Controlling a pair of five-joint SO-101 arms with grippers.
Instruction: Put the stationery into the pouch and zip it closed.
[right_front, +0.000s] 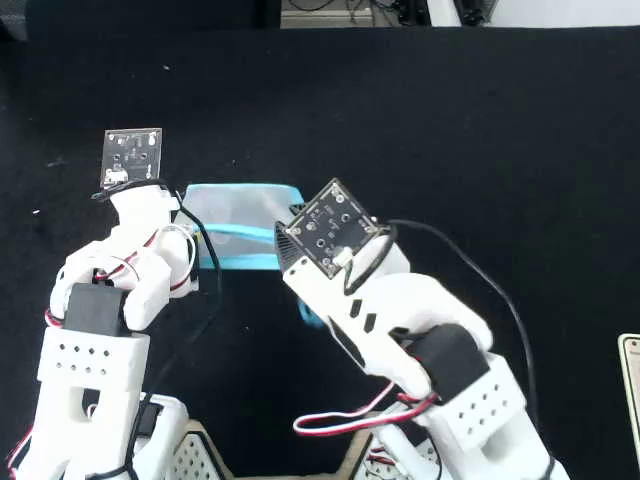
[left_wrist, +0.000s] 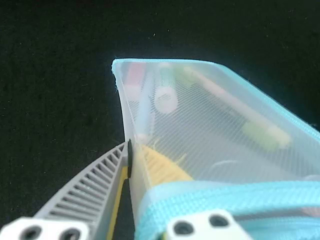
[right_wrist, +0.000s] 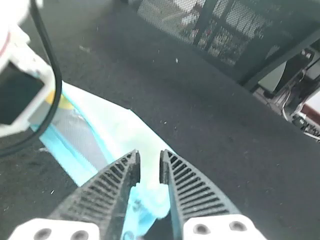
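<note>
A translucent mesh pouch (right_front: 240, 212) with teal zipper tape lies on the black table between the two arms. Through its wall (left_wrist: 210, 125) I see pens, a small white ring (left_wrist: 166, 99) and a yellow item (left_wrist: 162, 170). My left gripper (left_wrist: 130, 150) is shut on the pouch's wall near a corner, just below the zipper tape (left_wrist: 225, 197); from above it sits at the pouch's left end (right_front: 188, 235). My right gripper (right_wrist: 149, 156) is at the pouch's other end (right_wrist: 125, 130), fingers nearly together, with nothing pinched between them.
Black cloth (right_front: 480, 130) covers the table, with open room behind and to the right of the pouch. A pale flat object (right_front: 632, 370) lies at the right edge. Beyond the far table edge stands a wire mesh panel (right_wrist: 200, 25).
</note>
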